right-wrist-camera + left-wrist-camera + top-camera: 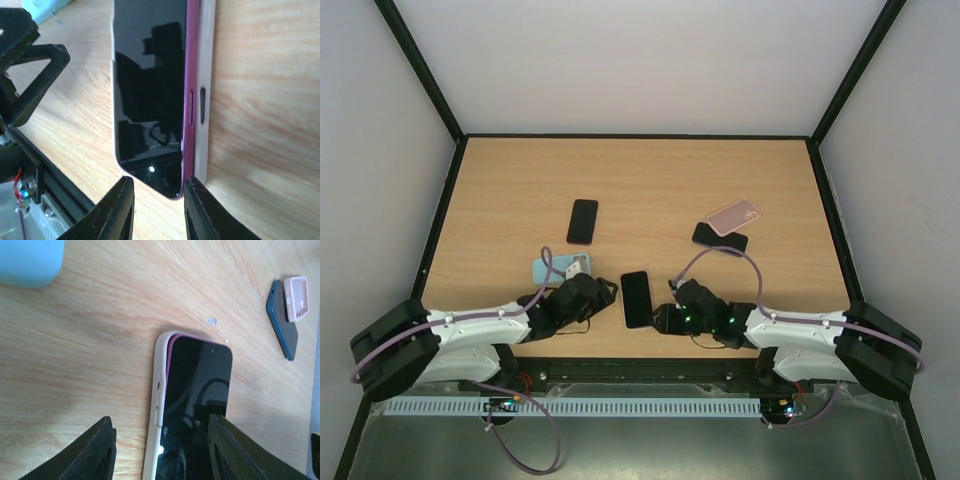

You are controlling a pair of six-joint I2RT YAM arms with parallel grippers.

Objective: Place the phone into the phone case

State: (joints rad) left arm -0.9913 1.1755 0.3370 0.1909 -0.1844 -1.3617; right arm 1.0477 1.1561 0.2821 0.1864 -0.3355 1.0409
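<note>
— Two arms on one wooden table [500, 180], both wrists low at the near edge. State of the grippers?

— Left gripper [161, 420]: fingers spread wide, beside the left long edge of the phone [197, 390], holding nothing. One finger is well clear of the case wall. The other overlaps the phone's far edge in the wrist view, so I cannot tell if they touch.

— Right?

— Right gripper [160, 181]: fingers a narrow gap apart, bare wood visible between them, pinching nothing. The phone's end corner sits just ahead of that gap.

— How does the phone look, and where is it?

— Black glass face up, magenta body. It lies flat in the white case [157, 390], near middle of the table, between the two grippers. It looks not fully seated: a magenta strip shows above the white wall along one long side and around one corner. The case's side cutout is visible there.

— Counts?

— Three phones: that one, a bare black phone [582, 221] left of centre, and a dark phone [720, 239] right of centre.

— Cases?

— Three: the white one, a pink case [733, 216] lying partly on the dark phone, and a light blue case [560, 268] just beyond the left wrist.
</note>
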